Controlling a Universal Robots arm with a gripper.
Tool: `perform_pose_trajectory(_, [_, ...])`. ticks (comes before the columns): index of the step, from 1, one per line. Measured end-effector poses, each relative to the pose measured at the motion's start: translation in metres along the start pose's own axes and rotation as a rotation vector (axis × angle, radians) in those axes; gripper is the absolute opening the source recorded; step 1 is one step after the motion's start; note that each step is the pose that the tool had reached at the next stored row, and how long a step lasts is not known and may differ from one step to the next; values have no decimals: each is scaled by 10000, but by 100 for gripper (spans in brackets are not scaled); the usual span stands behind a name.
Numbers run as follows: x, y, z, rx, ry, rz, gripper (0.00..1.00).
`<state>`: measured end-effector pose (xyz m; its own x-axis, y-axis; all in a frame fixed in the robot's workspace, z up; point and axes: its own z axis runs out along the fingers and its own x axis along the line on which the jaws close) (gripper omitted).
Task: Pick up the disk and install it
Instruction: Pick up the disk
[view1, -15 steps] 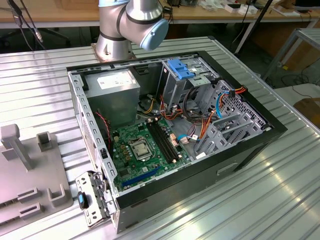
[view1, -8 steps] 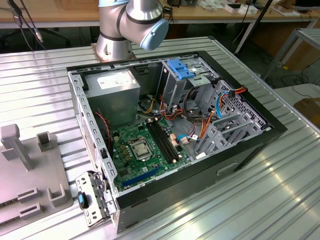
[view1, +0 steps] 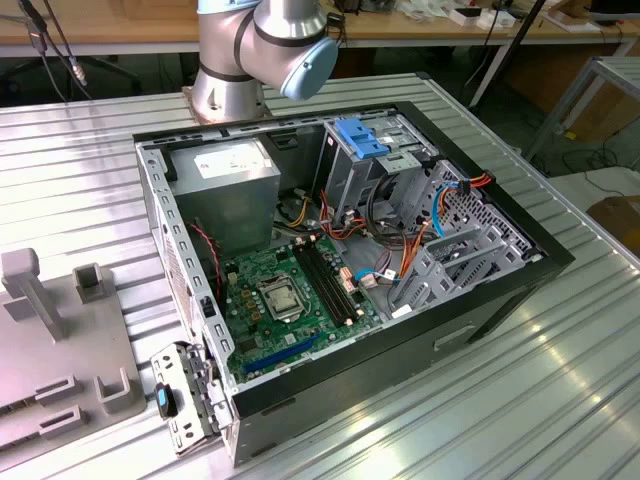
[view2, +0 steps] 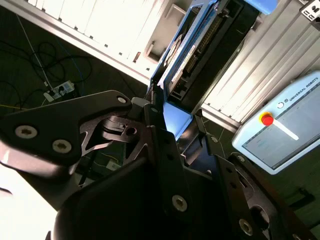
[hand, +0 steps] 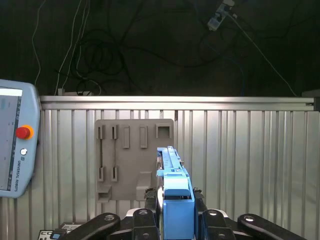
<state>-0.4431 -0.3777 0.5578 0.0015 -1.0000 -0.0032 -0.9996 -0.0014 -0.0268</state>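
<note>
The disk (hand: 172, 187) is a dark drive in a bright blue carrier, and it stands on edge between my fingers, high over the ribbed metal table. My gripper (hand: 175, 212) is shut on it, one black finger against each broad side. In the second wrist view the disk (view2: 200, 45) sticks out beyond the gripper (view2: 177, 122), showing its dark underside and blue frame. In the exterior view the open computer case (view1: 500, 290) lies on the table, with the arm's base (view1: 250, 50) behind it.
A tall metal drive cage topped by a blue bracket (view1: 365, 135) stands inside the case among orange and blue cables. A grey fixture board (hand: 135, 160) (view1: 60, 340) lies on the table beside the case. A teach pendant (hand: 15, 140) (view2: 285, 130) sits at the table's edge.
</note>
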Motion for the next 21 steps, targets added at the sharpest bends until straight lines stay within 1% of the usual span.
perform_pose_trajectory(3, [2,-70,4,-1,0,0,37])
perform_pose_trajectory(6, [6,-124,9,0,0,0,37])
perform_pose_trajectory(12, [14,-180,21,0,0,0,37])
perform_pose_trajectory(14, [19,-222,27,0,0,0,37])
perform_pose_trajectory(16, [23,-236,30,-1,0,0,37])
perform_pose_trajectory(17, [26,-254,33,0,0,0,37])
perform_pose_trajectory(18, [27,-310,36,-1,0,0,37])
perform_pose_trajectory(19, [32,-322,40,-1,0,-1,37])
perform_pose_trajectory(21, [32,-369,46,-1,0,-1,37])
